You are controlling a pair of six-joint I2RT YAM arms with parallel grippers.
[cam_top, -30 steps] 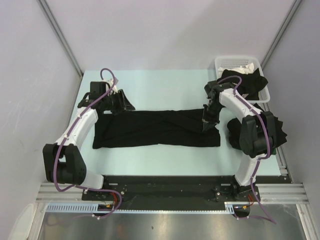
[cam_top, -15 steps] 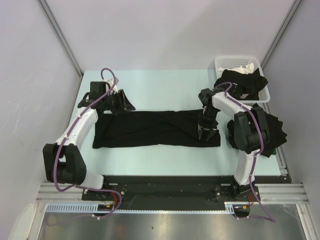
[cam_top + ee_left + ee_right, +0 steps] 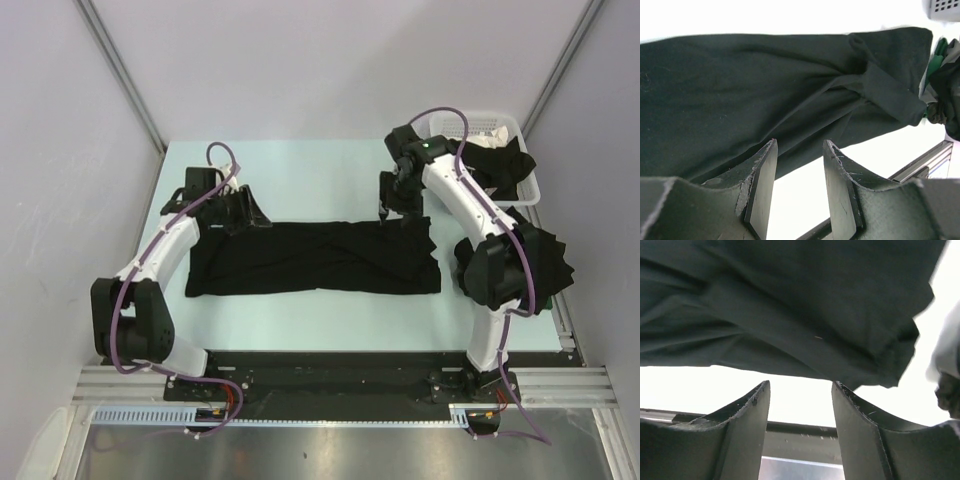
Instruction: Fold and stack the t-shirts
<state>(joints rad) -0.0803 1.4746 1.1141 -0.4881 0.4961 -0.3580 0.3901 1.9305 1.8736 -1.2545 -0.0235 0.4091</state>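
Across the middle of the worktop (image 3: 320,175), seen from above, a black shirt (image 3: 315,257) lies folded into a long band running left to right. Bare surface is wide beyond its far edge and narrow along its near edge. The left fingers (image 3: 247,213) sit at its far left corner. The right fingers (image 3: 392,210) are at its far edge, near the right end. A pile (image 3: 548,255) of black cloth crowds the right rim behind the right arm's elbow. A basket (image 3: 478,127) in the far right corner carries a draped shirt (image 3: 500,162).

From the left wrist, the fingers stand partly apart with nothing between them, and the shirt's edge lies just past their tips.

From the right wrist, the fingers are spread and empty, with the shirt's hem beyond them.

A second ago the right fingers were down on the shirt's right end, nearer the arms. The left arm has hardly moved.
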